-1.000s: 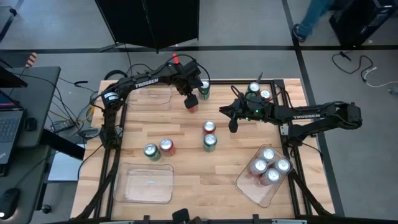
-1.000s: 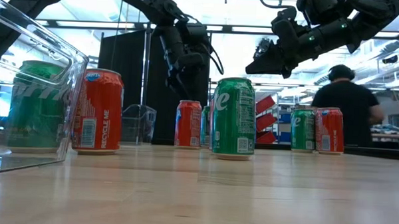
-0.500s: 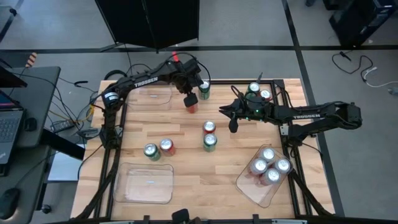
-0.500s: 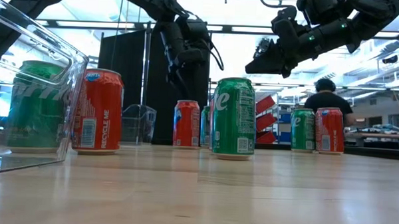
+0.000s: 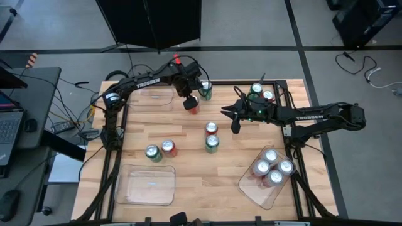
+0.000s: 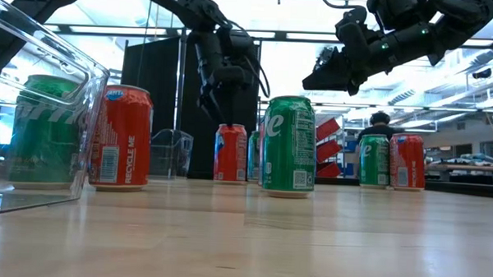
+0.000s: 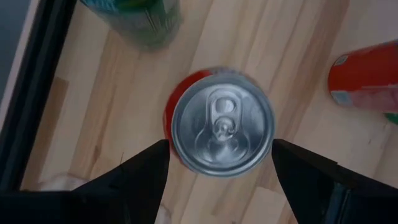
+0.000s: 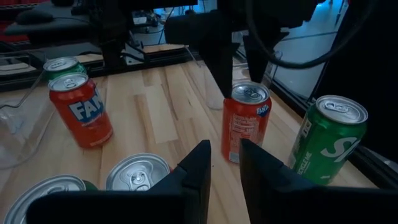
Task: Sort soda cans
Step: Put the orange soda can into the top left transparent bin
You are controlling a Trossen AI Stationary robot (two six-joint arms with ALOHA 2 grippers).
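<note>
Soda cans all over the wooden surface (image 5: 188,144), so here's the count from the overhead view. Four silver-topped ones sit packed together in the clear tray (image 5: 250,187) at the near right. Out in the open: one red can (image 5: 211,129) with a green can (image 5: 212,144) touching it mid-board, and another pair to their left, green (image 5: 152,153) next to red (image 5: 168,147). At the far right edge there's a green can (image 5: 256,90) and a red one (image 5: 268,96) side by side. At the far middle, one more green can (image 5: 205,90), with a red can (image 7: 222,124) just beside it, right under the left arm. That makes twelve. Two other clear trays, one near left (image 5: 146,184) and one far left (image 5: 152,97), so three trays total.

Left claw (image 7: 219,163) is spread wide, fingers on either side of that red can's top, not clamping it. Right claw (image 8: 225,163) hangs above the surface near the far-right pair, fingers nearly together with a narrow gap, nothing in them.
</note>
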